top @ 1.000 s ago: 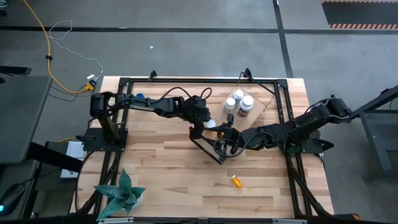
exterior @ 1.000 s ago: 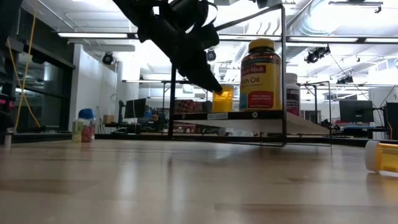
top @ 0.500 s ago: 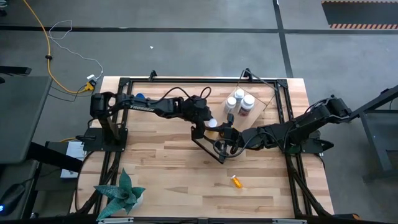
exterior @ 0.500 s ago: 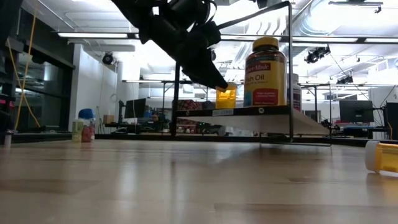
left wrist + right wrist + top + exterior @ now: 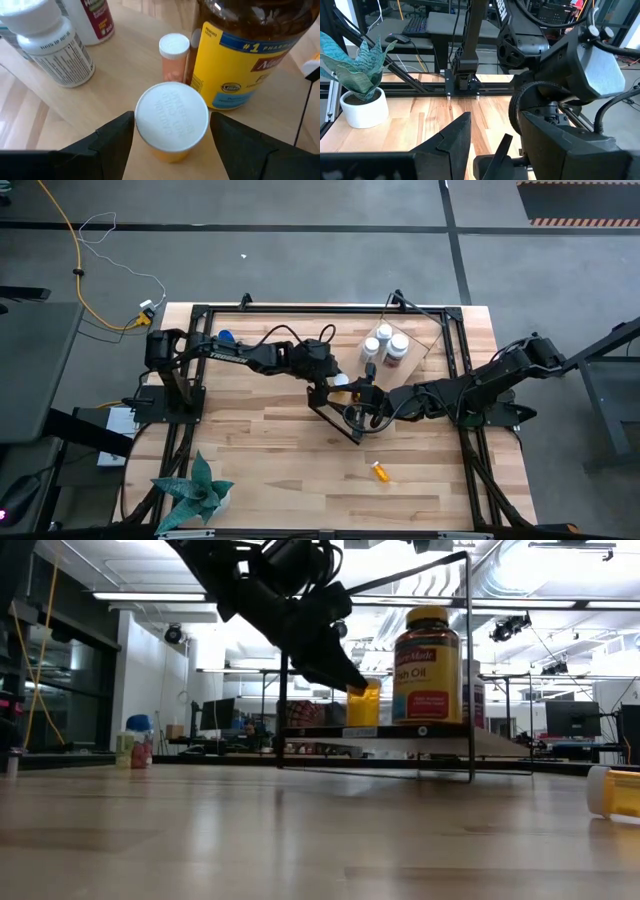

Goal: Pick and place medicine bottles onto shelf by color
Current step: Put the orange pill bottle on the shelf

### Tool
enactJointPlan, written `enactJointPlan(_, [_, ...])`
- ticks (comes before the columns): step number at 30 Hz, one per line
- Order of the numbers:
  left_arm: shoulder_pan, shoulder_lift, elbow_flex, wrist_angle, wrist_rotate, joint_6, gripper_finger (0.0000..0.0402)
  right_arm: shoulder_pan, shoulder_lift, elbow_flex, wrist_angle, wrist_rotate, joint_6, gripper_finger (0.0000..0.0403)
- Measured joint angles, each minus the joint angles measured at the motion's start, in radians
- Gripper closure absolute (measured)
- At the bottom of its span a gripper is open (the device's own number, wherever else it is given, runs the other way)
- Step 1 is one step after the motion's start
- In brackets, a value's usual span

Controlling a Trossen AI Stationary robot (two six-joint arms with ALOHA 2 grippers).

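Orange bottle going beside its colour-mates
Your left gripper (image 5: 170, 135) holds the orange bottle (image 5: 171, 122) upright over the shelf (image 5: 400, 730), amber bottle (image 5: 245, 55) at two o'clock

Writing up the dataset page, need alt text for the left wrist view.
The left end effector frames a small orange bottle with a white cap, standing on the light wooden shelf. Just beyond stand a smaller orange bottle, a large amber bottle with a yellow label, and two white bottles.

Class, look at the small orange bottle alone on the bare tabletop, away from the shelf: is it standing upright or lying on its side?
On its side. The small orange bottle lies lengthwise on the table; the low view shows it flat too, white cap end sideways.
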Motion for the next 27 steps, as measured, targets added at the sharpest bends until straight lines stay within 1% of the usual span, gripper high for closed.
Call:
enactJointPlan(7, [-0.011,0.001,0.0,0.025,-0.019,-0.037,0.0149,0.0,0.0,0.0,0.0,0.0,0.0,0.0237])
enactJointPlan(17, [-0.021,0.085,0.002,0.082,-0.011,-0.066,0.0149,0.0,0.0,0.0,-0.001,0.0,-0.001,0.0237])
enactJointPlan(23, [-0.021,0.088,0.002,0.086,-0.011,-0.069,0.0149,0.0,0.0,0.0,-0.002,0.0,0.0,0.0237])
enactJointPlan(27, [-0.018,0.088,0.002,0.131,-0.029,-0.059,0.0149,0.0,0.0,0.0,-0.002,0.0,0.0,0.0237])
